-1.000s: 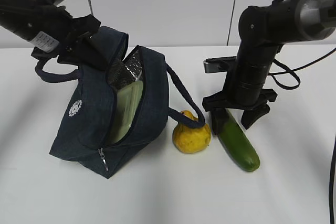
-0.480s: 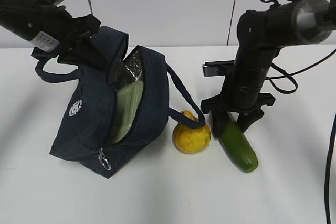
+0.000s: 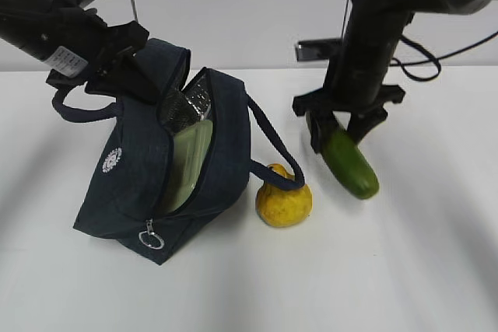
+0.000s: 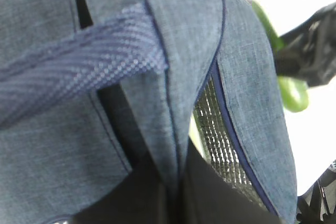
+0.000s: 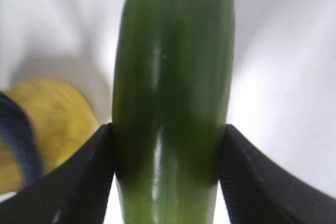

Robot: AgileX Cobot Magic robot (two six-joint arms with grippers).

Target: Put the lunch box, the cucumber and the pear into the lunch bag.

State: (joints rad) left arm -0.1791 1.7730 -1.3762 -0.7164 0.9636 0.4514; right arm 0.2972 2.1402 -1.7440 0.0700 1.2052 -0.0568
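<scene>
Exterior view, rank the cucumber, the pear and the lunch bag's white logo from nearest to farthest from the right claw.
1. Cucumber: gripped in the right claw.
2. Pear: below and left of it, on the table.
3. White logo: far left, on the lunch bag.

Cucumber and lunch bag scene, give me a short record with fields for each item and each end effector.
cucumber: clamped near one end by the right end effector, hanging tilted above the table
pear: on the table beside the lunch bag
lunch box: inside the open bag
left end effector: shut on the bag's upper edge
</scene>
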